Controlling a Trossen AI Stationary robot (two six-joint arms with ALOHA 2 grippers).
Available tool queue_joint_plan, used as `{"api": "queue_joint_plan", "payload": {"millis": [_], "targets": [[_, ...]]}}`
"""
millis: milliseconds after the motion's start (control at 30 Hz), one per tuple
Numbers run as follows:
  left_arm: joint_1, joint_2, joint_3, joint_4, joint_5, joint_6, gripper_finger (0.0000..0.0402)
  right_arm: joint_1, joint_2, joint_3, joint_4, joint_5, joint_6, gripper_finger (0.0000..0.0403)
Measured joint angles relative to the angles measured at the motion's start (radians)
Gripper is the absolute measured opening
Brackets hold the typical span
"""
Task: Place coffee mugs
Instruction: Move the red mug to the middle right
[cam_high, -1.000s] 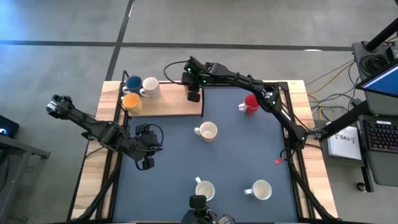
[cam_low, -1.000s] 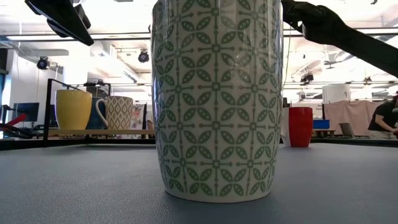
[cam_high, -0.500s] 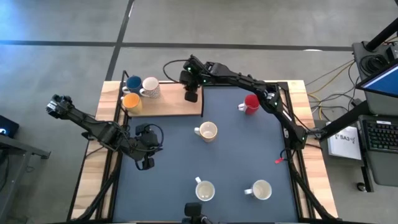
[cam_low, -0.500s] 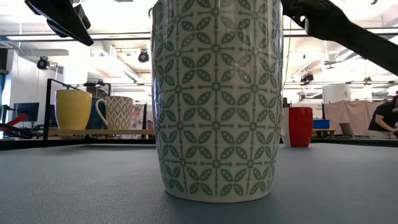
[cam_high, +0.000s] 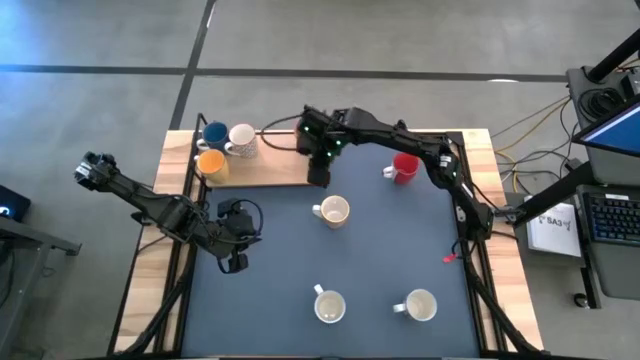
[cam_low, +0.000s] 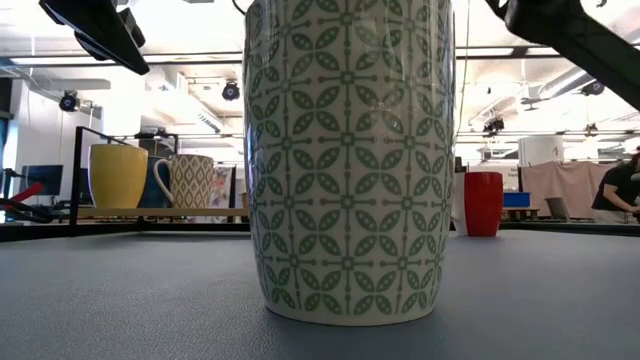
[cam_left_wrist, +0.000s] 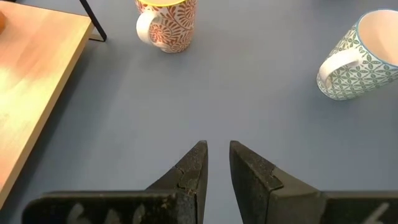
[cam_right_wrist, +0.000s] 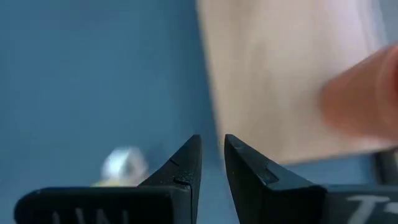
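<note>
Low view: white mug (cam_low: 349, 160) with green leaf lattice.

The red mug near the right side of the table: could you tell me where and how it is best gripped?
The red mug stands upright with its mouth open upward and its handle pointing toward the table's middle. I would come straight down and pinch the rim on the side away from the handle, one finger inside. The right gripper is nearest.

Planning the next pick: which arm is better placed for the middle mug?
Right. The right gripper hangs at the board's edge, just beside the middle mug, holding nothing. The left gripper waits farther off near the table's left side.
</note>
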Motion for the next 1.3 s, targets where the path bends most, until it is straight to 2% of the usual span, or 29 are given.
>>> {"api": "queue_joint_plan", "payload": {"millis": [333, 600, 833, 1000, 1067, 1167, 1300], "targets": [[0.000, 0.000, 0.000, 0.003, 0.000, -0.006, 0.0049, 0.087, -0.034, -0.001, -0.332, -0.003, 0.043, 0.0058], [0.000, 0.000, 0.000, 0.002, 0.001, -0.026, 0.0049, 0.099, -0.079, -0.068, -0.340, 0.041, 0.074, 0.0059], [-0.001, 0.000, 0.000, -0.005, 0.003, -0.022, 0.0049, 0.062, -0.245, -0.361, -0.319, 0.111, 0.121, 0.0059], [-0.001, 0.000, 0.000, -0.004, 0.000, -0.017, 0.0049, 0.025, -0.415, -0.636, -0.201, 0.123, 0.180, 0.0059], [-0.001, 0.000, 0.000, -0.004, -0.001, -0.016, 0.0049, 0.004, -0.484, -0.736, -0.149, 0.169, 0.192, 0.0059], [-0.001, 0.000, 0.000, -0.002, -0.001, -0.016, 0.0049, -0.038, -0.563, -0.863, -0.075, 0.253, 0.173, 0.0059], [-0.001, 0.000, 0.000, 0.010, -0.002, -0.016, 0.0049, -0.111, -0.619, -0.965, -0.037, 0.265, 0.114, 0.0065]]}}
